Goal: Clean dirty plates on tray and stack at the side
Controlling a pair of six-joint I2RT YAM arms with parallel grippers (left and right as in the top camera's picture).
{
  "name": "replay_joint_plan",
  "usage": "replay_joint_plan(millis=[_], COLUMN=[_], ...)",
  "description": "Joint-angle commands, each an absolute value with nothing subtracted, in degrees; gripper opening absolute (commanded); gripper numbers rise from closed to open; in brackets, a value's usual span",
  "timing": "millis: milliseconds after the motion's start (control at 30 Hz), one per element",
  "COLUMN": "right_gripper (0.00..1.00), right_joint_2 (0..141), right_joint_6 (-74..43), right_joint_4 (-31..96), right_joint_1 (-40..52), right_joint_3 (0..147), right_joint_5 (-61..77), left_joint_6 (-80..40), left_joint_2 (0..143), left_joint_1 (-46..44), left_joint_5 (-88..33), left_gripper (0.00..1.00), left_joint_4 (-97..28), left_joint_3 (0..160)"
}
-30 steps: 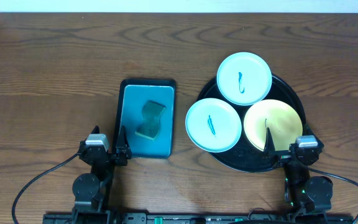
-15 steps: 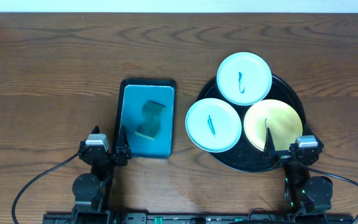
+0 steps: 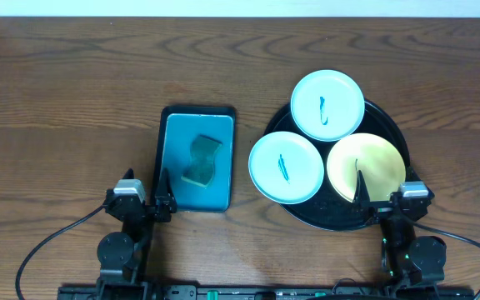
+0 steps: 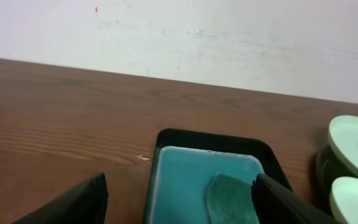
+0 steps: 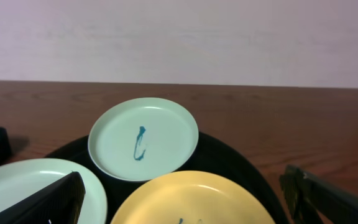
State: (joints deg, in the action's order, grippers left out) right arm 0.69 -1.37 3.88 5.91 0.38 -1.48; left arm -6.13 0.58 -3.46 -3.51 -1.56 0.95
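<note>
Both arms are resting at the near edge of the tabletop (image 3: 73, 100). The left end effector (image 3: 146, 188) is standing partly open and the right end effector (image 3: 384, 193) wide open, both holding nothing. The three plates are all lying on the black tray (image 3: 388, 125). One mint plate (image 3: 327, 104) is sitting at the far side, the other mint plate (image 3: 286, 167) at the left, and the yellow plate (image 3: 372, 162) at the near right.

No cleaning seems to be under way yet, so the step in hand is probably fetching the sponge (image 3: 202, 160) from the teal tray (image 3: 180, 133). The left end effector is sitting just beside that tray and looks best placed for it. It would be wise to come down from above and close across the sponge's narrow middle, keeping the fingers off the tray's raised rim. The right end effector could be steadying a plate meanwhile, since the plates are likely to slide under wiping.

The right end effector's finger is partly covering the yellow plate's dark mark in the overhead view, and the right wrist view is cutting that plate off at the bottom. The left wrist view is showing only the top of the sponge. The left mint plate seems to be overhanging the black tray's rim, though how firmly it is sitting cannot be told. Nor can it be told whether the sponge is wet
</note>
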Motion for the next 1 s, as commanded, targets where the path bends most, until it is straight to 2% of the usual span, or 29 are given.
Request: replay_joint_plan(millis=[0,167,400,967], right_gripper=[0.99,0.99,0.99,0.99], right_joint_2=[0.78,1.04,5.45,36.42], right_joint_6=[-6.22,-6.68,-7.27,-11.38], right_joint_4=[3.95,5.48,14.35,35.44], right_joint_1=[5.61,5.61,5.61,5.61], right_joint_3=[0.32,1.58,8.12,32.77], right_joint_5=[-1.48,-1.45,-1.45,-1.45], left_joint_6=[-10.24,-10.44,-10.59,-11.49], left_joint_2=[0.23,0.34,5.61,37.82], left_joint_1=[-3.18,-3.18,-3.18,-3.18], left_joint_5=[-4.64,-4.51,-4.51,-8.62], left_gripper=[0.75,0.75,0.75,0.75], left_joint_4=[-5.54,-10.98,-19.29,-41.45], left_joint_3=[1.13,4.47,12.60,40.45])
